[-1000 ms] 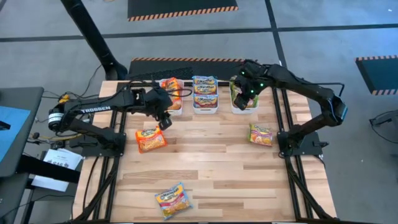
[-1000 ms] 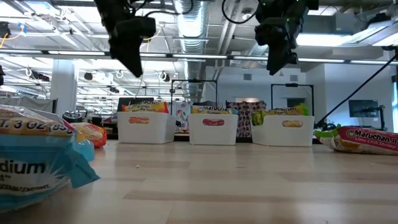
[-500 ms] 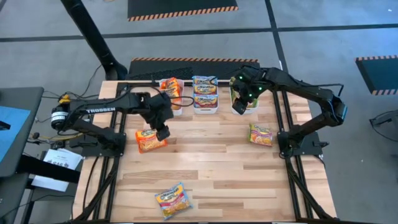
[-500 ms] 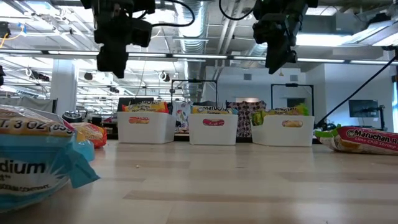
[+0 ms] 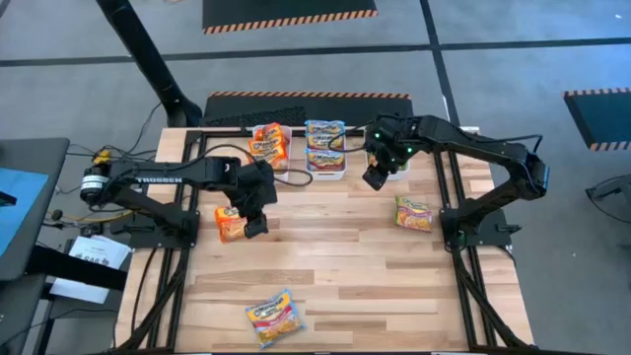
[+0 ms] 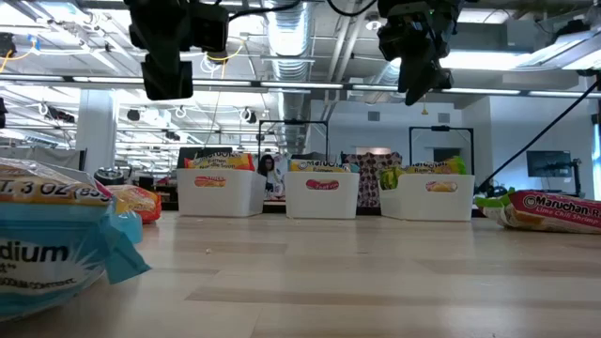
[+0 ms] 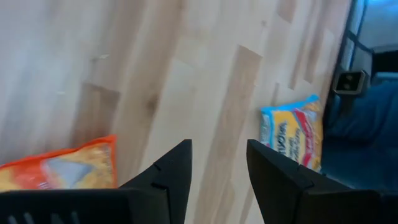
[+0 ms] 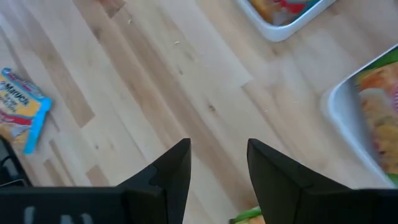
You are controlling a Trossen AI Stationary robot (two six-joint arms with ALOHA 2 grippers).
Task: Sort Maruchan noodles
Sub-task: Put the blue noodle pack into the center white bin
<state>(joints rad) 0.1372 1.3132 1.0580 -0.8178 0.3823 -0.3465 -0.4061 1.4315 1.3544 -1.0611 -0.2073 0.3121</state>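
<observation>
My left hand (image 5: 254, 225) hangs open and empty over the orange packet (image 5: 230, 223) on the counter (image 5: 345, 256). My right hand (image 5: 375, 178) is open too, empty, just in front of the bins (image 5: 325, 170).

— Surface? 
— Light wooden plank table (image 5: 335, 247), dark frame rails along both sides.
— Containers? 
— Three white bins (image 6: 322, 194) in a row at the far edge.
— Surroundings? 
— Grey floor, striped black mat (image 5: 288, 12).
</observation>
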